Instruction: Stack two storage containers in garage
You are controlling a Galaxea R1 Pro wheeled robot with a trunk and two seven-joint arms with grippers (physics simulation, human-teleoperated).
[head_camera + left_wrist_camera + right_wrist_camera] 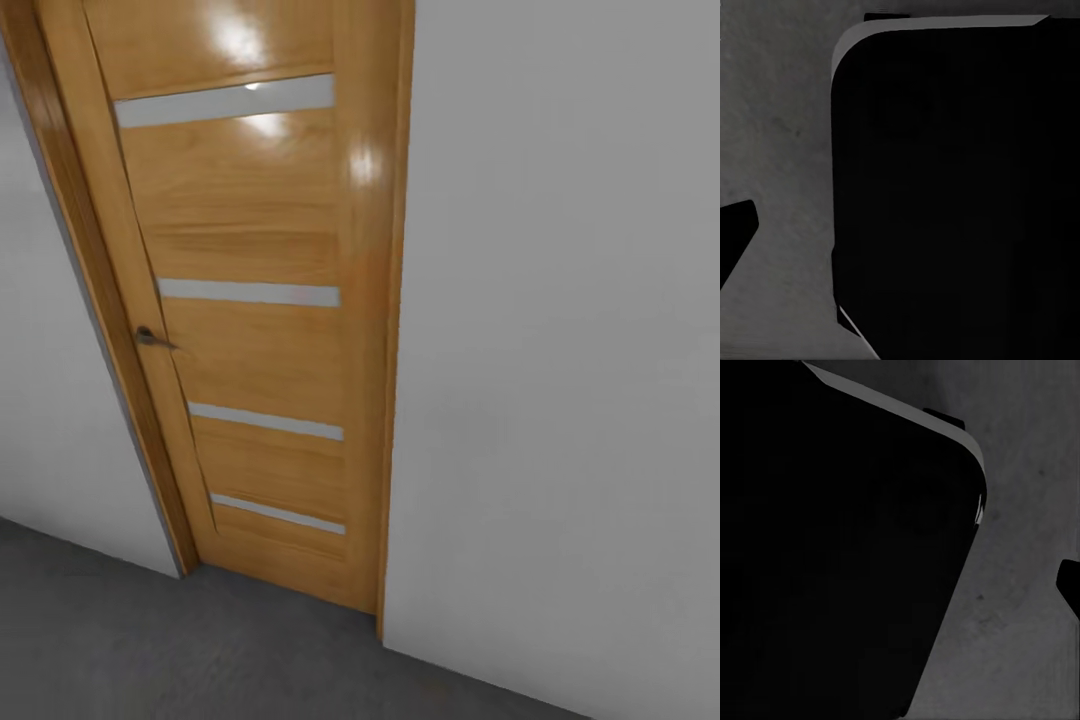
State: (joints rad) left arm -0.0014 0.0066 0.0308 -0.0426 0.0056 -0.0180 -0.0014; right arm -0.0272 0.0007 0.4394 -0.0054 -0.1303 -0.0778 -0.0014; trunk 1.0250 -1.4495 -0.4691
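You face a glossy orange-brown wooden door [250, 330] set in a plain pale grey wall [560, 330].

The door has four narrow frosted horizontal strips and a small dark metal lever handle [152, 339] at its left edge. Its frame edges run slanted across your head view, and the wall meets the dark grey mottled concrete floor [150, 640] in a straight line low in the picture. The open floor in front of the door gives you room. In both wrist views a large black rounded body [952, 195] covers most of the floor; you cannot tell how the jaws stand. No picture lets you say where the containers are.
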